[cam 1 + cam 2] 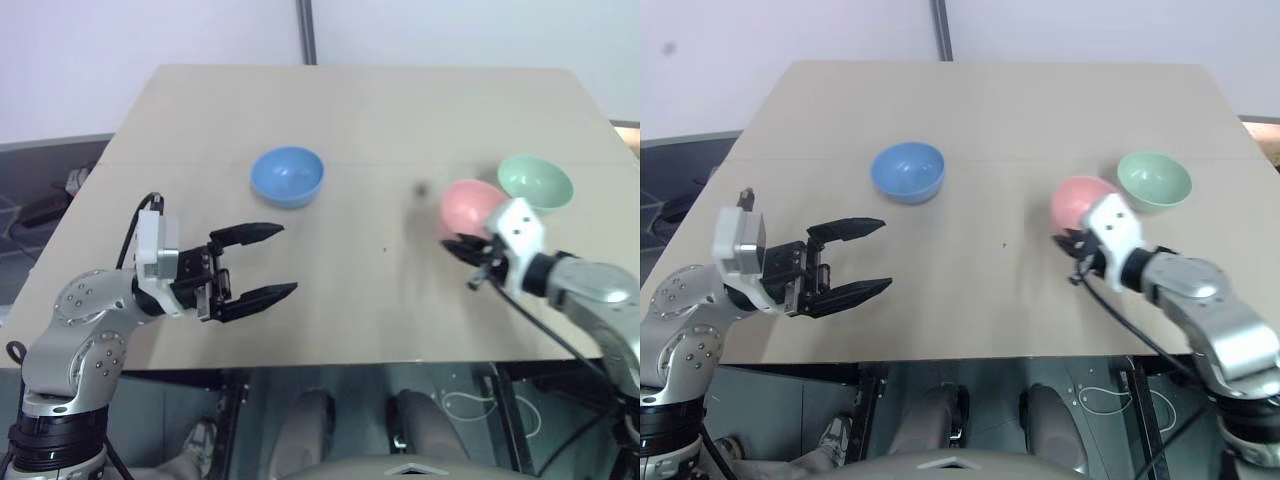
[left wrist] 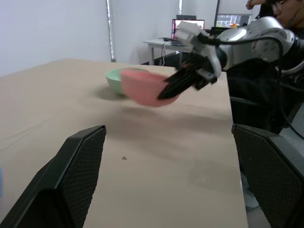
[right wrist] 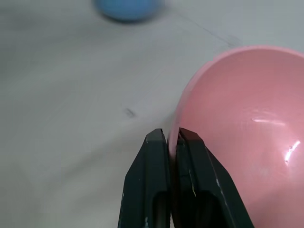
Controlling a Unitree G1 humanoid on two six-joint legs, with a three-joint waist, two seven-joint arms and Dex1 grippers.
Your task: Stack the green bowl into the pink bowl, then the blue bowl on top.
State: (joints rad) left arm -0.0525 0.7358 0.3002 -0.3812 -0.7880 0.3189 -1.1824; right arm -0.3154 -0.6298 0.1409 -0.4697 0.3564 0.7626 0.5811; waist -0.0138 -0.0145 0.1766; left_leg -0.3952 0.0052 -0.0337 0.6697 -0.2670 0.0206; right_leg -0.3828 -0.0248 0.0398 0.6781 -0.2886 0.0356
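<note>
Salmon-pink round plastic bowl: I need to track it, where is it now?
On the table's right side, the salmon-pink round plastic bowl is beside the mint-green bowl, its rim pinched by the right gripper.

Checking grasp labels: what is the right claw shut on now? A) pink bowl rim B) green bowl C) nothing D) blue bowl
A: in the right wrist view the right claw pinches the rim of the pink bowl; the green bowl and blue bowl sit untouched on the table.
</note>
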